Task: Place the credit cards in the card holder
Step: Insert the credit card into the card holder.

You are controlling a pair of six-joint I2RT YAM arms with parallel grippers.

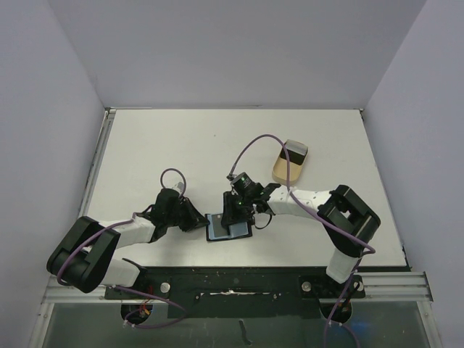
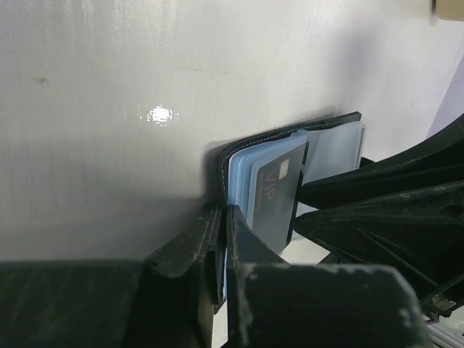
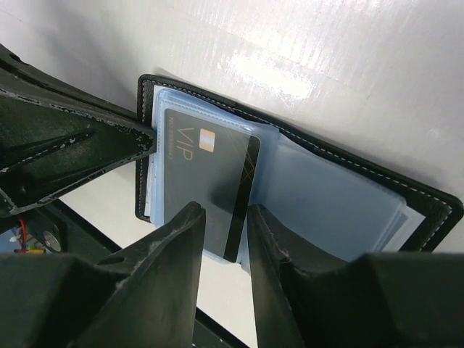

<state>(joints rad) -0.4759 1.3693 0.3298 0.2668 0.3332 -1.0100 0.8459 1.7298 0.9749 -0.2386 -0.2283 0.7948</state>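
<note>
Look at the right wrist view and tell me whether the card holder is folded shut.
No, the card holder lies spread open, with a dark VIP card resting on its bluish inside.

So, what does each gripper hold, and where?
Left gripper pinches the card holder by its left edge; right gripper stands open over the dark card, not clearly gripping it.

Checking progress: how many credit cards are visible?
1 clearly: the dark VIP card at the card holder, between the fingers of the right gripper. The tray may hold more.
</note>
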